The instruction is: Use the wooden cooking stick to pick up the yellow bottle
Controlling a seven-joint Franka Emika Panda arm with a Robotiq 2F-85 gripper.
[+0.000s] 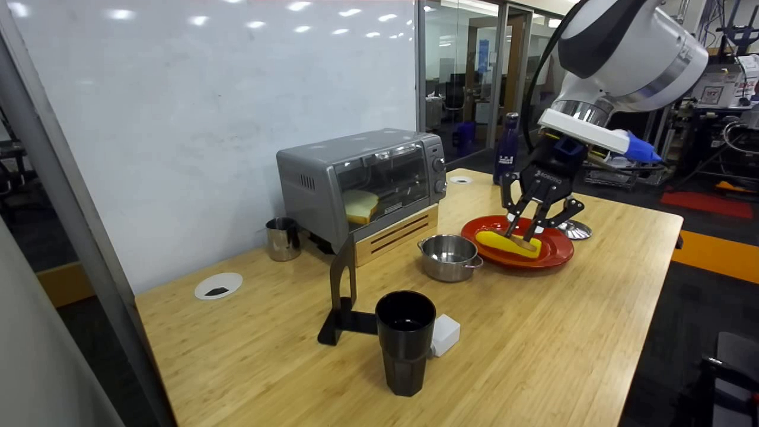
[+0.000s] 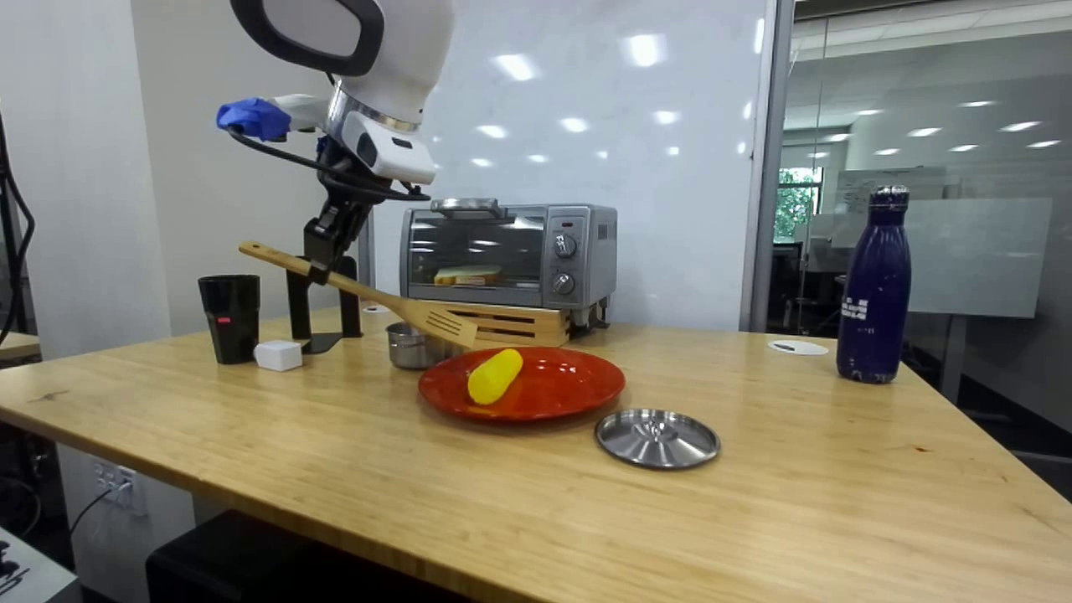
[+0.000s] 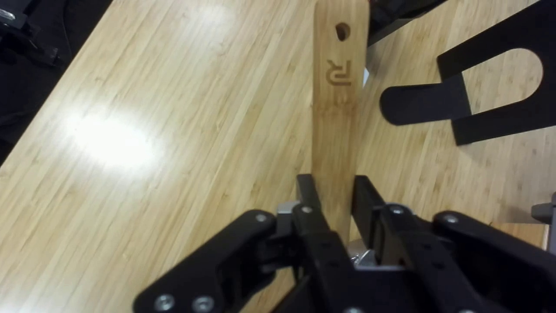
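claw (image 3: 332, 187) grasping slotted wooden spatula (image 2: 368, 291) | in an exterior view, yellow bottle (image 2: 496, 377) right of claw | axis near-left to far-right

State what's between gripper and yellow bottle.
The wooden spatula, with a steel pot behind it, slants from the gripper toward the yellow bottle in an exterior view.

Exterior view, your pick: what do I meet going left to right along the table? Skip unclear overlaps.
In an exterior view: black cup, white block, black stand, steel pot, yellow bottle, metal lid, purple bottle. Left out, overlapping: wooden spatula, red plate, toaster oven.
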